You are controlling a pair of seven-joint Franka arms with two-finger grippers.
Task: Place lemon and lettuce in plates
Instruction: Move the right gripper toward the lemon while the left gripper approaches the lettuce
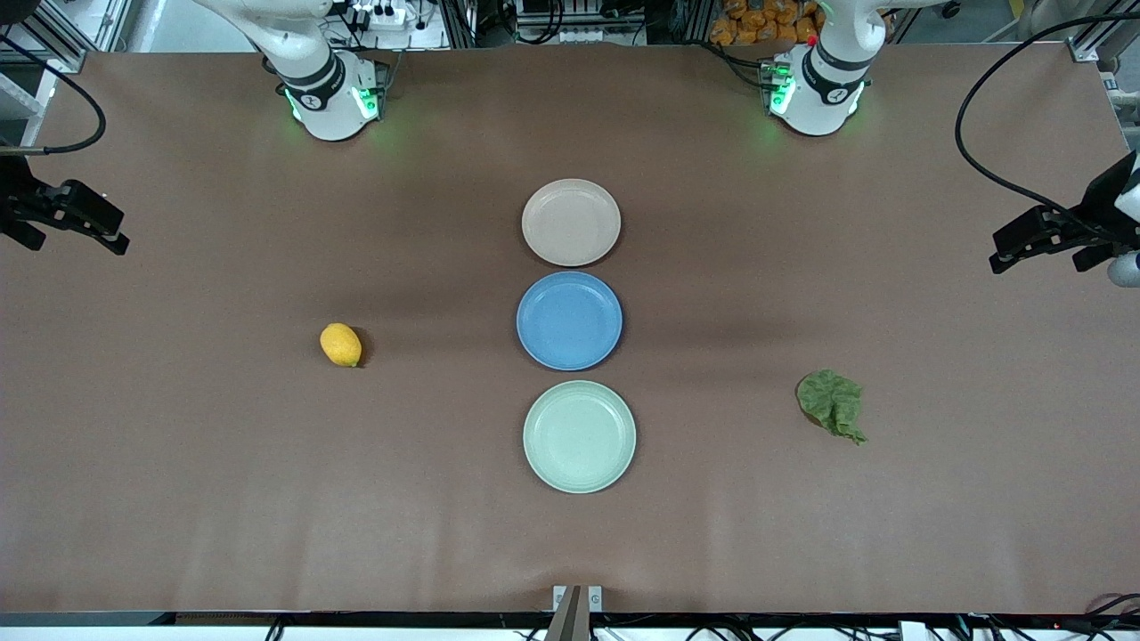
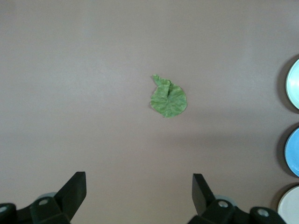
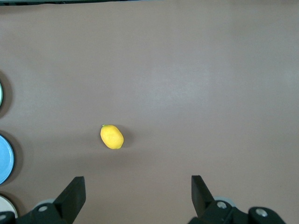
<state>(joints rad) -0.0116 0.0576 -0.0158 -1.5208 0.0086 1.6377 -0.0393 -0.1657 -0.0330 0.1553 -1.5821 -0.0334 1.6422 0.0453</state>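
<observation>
The yellow lemon (image 1: 341, 344) (image 3: 112, 136) lies on the brown table toward the right arm's end, beside the blue plate. The dark green lettuce (image 1: 832, 403) (image 2: 168, 98) lies toward the left arm's end, a little nearer the front camera. Two empty plates sit mid-table: a beige-pink one (image 1: 571, 223) nearest the robots and a mint green one (image 1: 580, 437) nearest the front camera. My right gripper (image 1: 116, 233) (image 3: 138, 182) hangs open over its end of the table, well apart from the lemon. My left gripper (image 1: 1002, 252) (image 2: 138, 179) hangs open over its own end, apart from the lettuce.
A blue plate (image 1: 570, 320) sits empty between the two pale plates, the three forming a row down the table's middle. Black cables (image 1: 975, 151) loop above the table's corners near both grippers. Both robot bases stand at the table edge farthest from the front camera.
</observation>
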